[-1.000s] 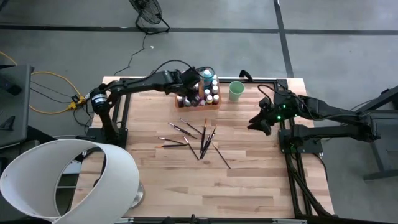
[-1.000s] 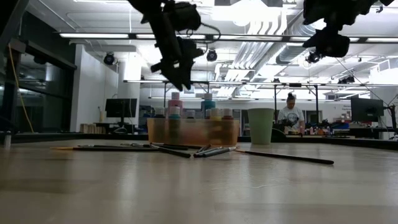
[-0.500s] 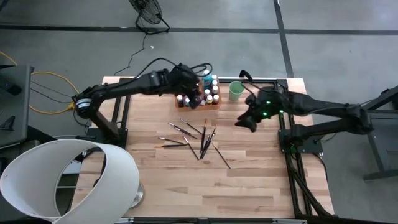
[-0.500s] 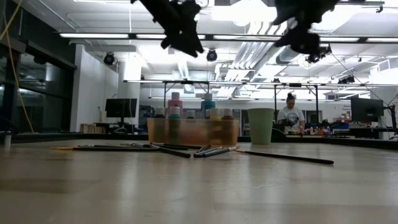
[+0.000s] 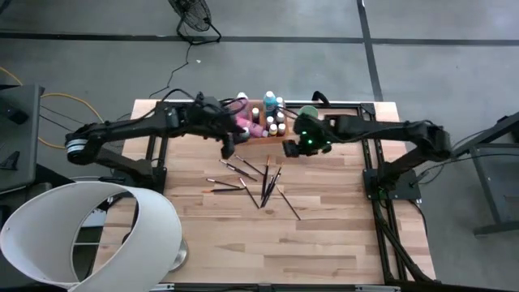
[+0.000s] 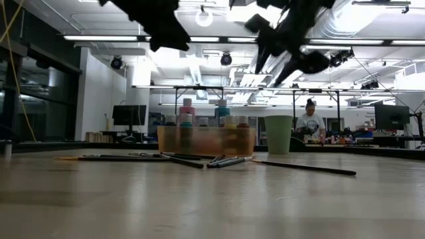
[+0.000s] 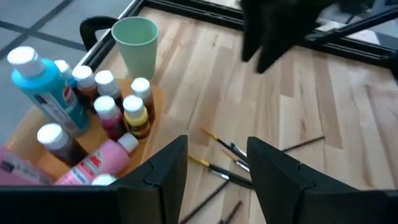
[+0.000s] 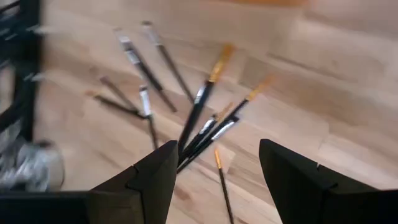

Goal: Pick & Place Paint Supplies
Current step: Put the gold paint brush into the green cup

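Several paint bottles [image 5: 271, 113] stand in the orange tray [image 5: 261, 136] at the table's far middle; a pink one [image 7: 93, 165] lies on its side among them. Several thin paintbrushes [image 5: 258, 180] lie scattered flat on the wood nearer than the tray. The green cup [image 7: 137, 46] stands right of the tray. My left gripper [image 5: 229, 149] hangs open in the air just left of and nearer than the tray, with nothing between its fingers [image 7: 163, 169]. My right gripper [image 5: 290, 149] hangs open above the table right of the tray, looking down at the brushes [image 8: 199, 118].
A big white lampshade-like shell [image 5: 89, 235] overhangs the table's near left corner. Black frame rails [image 5: 377, 174] run along the right edge. Bare wood lies nearer than the brushes. A person [image 6: 310, 123] sits in the room far behind the table.
My left gripper has drawn back from above the tray toward the near left and risen, tipping up toward level. My right gripper has swung from the table's right side toward the left, to beside the tray, and rolled. Both stay open. No supplies have moved.
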